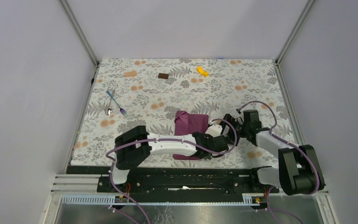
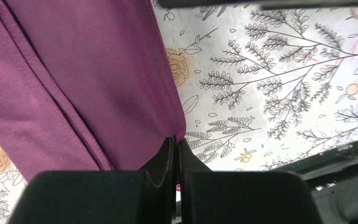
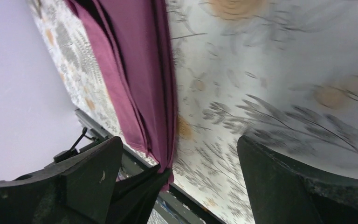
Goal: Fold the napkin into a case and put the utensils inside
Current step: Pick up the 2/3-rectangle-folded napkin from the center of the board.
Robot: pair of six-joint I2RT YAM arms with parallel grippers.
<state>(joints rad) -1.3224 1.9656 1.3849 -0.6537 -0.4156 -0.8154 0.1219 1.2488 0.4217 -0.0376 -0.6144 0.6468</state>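
The left gripper point(image 2: 175, 156) is pinched shut on a corner of the napkin point(image 1: 193, 123). The napkin lies folded by the near edge of the table point(image 1: 242, 74). The gripper should pull low and slow so the folds do not slip. The left arm reaches low across to the right. The right gripper point(image 3: 179, 154) hangs wide apart just beside the cloth. The fork point(image 1: 116, 103) and spoon point(image 1: 109, 111) lie by the left edge.

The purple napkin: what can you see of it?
The napkin is a plain plum cloth, soft-looking, folded into several layers with stitched hems along the edges. It lies on the floral table covering, near the front middle. The left end effector is shut on one corner of it.
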